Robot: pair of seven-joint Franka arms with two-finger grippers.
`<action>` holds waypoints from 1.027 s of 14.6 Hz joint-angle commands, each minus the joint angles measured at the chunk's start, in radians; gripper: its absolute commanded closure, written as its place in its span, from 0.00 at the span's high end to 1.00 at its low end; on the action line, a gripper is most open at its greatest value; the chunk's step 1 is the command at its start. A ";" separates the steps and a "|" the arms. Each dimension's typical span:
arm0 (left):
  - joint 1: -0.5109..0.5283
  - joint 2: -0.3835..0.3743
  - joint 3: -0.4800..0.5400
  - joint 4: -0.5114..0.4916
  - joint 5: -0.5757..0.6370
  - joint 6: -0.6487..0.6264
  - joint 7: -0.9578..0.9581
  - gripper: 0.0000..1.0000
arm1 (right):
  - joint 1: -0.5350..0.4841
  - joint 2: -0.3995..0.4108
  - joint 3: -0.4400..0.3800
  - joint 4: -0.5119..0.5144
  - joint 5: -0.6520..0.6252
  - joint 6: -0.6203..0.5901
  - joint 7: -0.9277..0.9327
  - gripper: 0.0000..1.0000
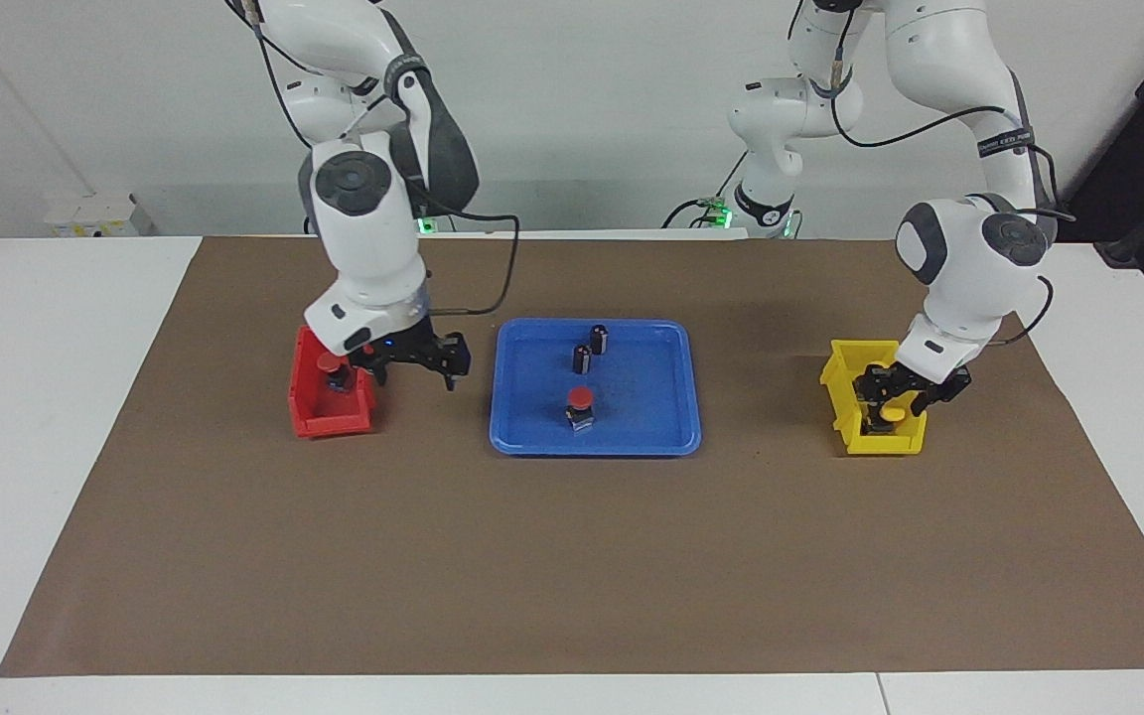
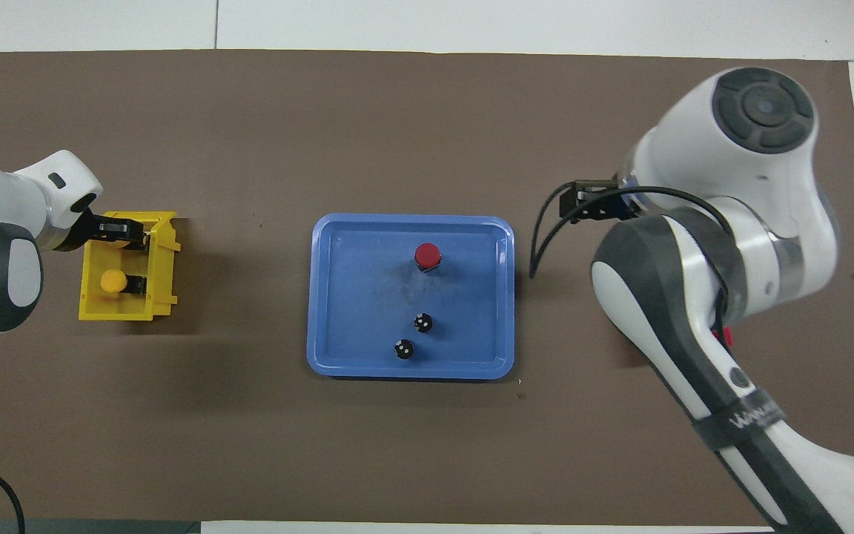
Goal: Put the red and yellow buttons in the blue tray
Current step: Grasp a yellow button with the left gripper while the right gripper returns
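1 red-capped push button (image 1: 581,401) and 2 dark capless cylinders (image 1: 590,350) stand in the shallow blue plastic tray (image 1: 666,417).
Right gripper (image 1: 411,359) gapes empty over the mat beside the small red bin (image 1: 309,417), 1 button (image 1: 331,368) inside; left gripper (image 1: 892,389), fingers unreadable, dips into the small yellow bin (image 1: 838,392).

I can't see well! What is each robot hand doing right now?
Right gripper: open, empty, over the mat beside the red bin.
Left gripper: down in the yellow bin; grip cannot be told.

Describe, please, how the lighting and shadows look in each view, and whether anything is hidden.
Facing view: soft, even light; only weak shadows on the brown mat beside the red bin and the yellow bin; nothing blurred. Overhead view: the right arm covers nearly all of the red bin; a faint pale sheen lies on the blue tray.
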 commanded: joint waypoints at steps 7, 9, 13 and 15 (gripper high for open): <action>-0.033 -0.004 0.004 0.249 0.061 -0.283 -0.048 0.01 | -0.203 -0.173 0.013 -0.351 0.017 0.163 -0.321 0.81; -0.084 0.042 0.002 0.438 0.082 -0.474 -0.086 0.01 | -0.229 -0.193 0.013 -0.415 0.020 0.244 -0.351 0.71; -0.303 0.040 -0.002 0.491 0.083 -0.594 -0.363 0.01 | -0.239 -0.212 0.013 -0.491 0.022 0.313 -0.387 0.68; -0.445 0.011 -0.004 0.399 0.083 -0.507 -0.556 0.01 | -0.243 -0.204 0.013 -0.521 0.022 0.368 -0.384 0.68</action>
